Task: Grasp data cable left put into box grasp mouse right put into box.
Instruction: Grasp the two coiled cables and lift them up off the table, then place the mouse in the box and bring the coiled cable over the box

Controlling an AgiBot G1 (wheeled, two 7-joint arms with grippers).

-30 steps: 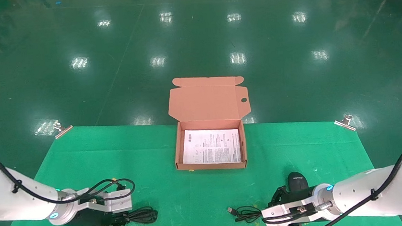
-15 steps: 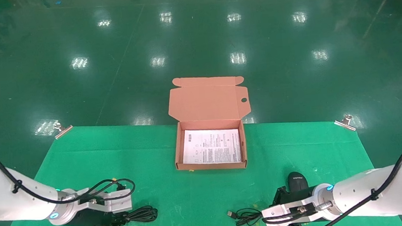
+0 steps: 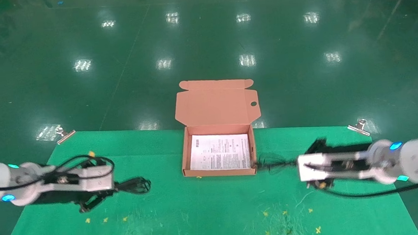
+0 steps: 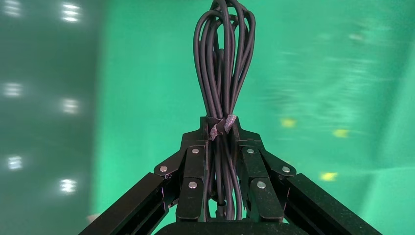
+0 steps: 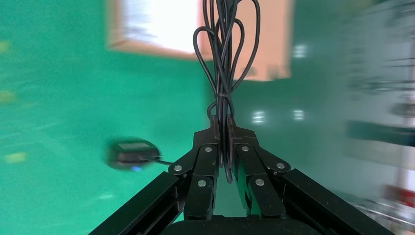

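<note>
Counts:
- 1 box (image 3: pixel 218 158), lid open, 1 round hole in the lid
- 1 white printed sheet (image 3: pixel 220 152) inside it
- 1 data cable (image 4: pixel 223 63), one looped bundle
- 1 mouse (image 5: pixel 132 152), with 1 thin cord (image 5: pixel 225 58) bundled in loops
- 2 grippers: left gripper (image 4: pixel 219 128), right gripper (image 5: pixel 223 128)
- 1 green mat (image 3: pixel 202 216)
- 2 metal clips at the mat's far corners: one left (image 3: pixel 65 134), one right (image 3: pixel 359 126)
- yellow marks on the mat: several, in two clusters, exact count unclear
</note>
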